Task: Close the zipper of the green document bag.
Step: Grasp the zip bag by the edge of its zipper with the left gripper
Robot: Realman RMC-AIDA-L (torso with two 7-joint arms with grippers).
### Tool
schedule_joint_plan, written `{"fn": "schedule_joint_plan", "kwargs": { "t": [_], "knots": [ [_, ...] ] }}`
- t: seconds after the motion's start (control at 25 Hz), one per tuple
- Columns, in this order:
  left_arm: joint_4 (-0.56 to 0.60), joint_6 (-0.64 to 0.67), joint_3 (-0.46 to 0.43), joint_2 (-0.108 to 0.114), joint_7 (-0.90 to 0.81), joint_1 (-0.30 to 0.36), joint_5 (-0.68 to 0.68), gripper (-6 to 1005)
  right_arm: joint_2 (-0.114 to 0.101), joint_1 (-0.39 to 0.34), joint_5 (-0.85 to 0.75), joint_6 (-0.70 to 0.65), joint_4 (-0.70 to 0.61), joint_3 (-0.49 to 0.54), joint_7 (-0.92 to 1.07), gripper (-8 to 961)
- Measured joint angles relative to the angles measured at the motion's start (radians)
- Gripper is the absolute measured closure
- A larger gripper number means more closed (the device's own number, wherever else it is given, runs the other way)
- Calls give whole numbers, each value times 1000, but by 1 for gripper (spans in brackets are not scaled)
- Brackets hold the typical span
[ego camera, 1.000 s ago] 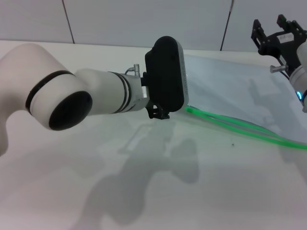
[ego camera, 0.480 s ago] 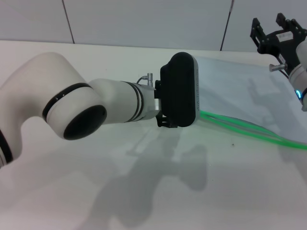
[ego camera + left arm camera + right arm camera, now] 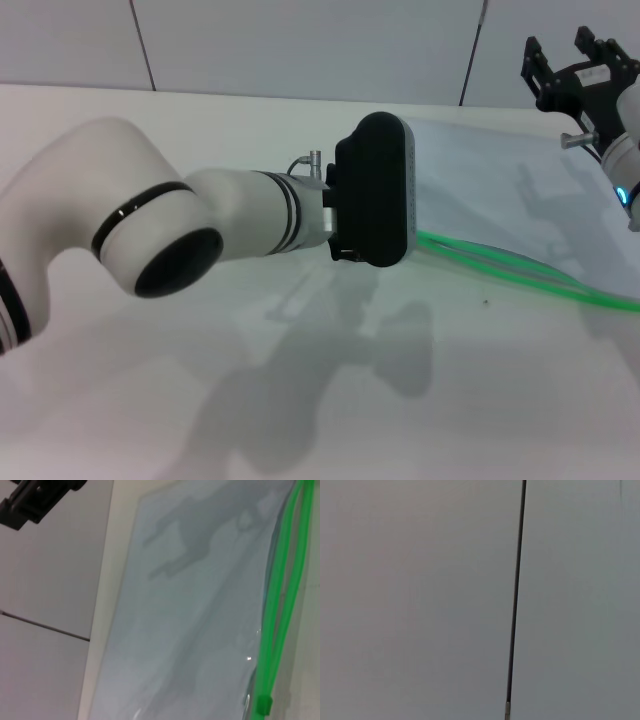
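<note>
The green document bag [image 3: 500, 190] lies flat on the white table at the right, a translucent grey-blue pouch. Its zipper [image 3: 520, 268] runs along the near edge as two bright green strips that stand apart. In the left wrist view the strips [image 3: 280, 605] meet at a small green slider [image 3: 263, 705]. My left arm reaches across the table. Its black wrist block [image 3: 372, 190] sits over the zipper's left end and hides the left gripper. My right gripper [image 3: 572, 62] is raised at the far right above the bag's far corner, open and holding nothing.
A grey panelled wall [image 3: 300, 45] rises behind the table's far edge. The right wrist view shows only this wall with a dark seam [image 3: 516, 595]. Bare white tabletop [image 3: 300, 400] lies in front of the left arm, with the arm's shadow on it.
The left arm has moved to the right, its wrist block now covering the zipper's left end; most of the motion came in the first half second. The right arm has not moved.
</note>
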Motion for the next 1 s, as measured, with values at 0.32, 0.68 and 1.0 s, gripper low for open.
{"fn": "schedule_joint_plan", "kwargs": {
  "t": [0.32, 0.68, 1.0],
  "knots": [
    [-56, 114, 38, 0, 1, -4, 0, 287, 0, 3, 0, 10, 0, 0, 0, 334],
    [-148, 265, 40, 0, 8, -1, 0, 294, 0, 5, 0, 14, 0, 0, 0, 335],
    [-201, 365, 74, -1, 7, -9, -2, 300, 0, 7, 0, 14, 1, 0, 8, 335]
  ]
}}
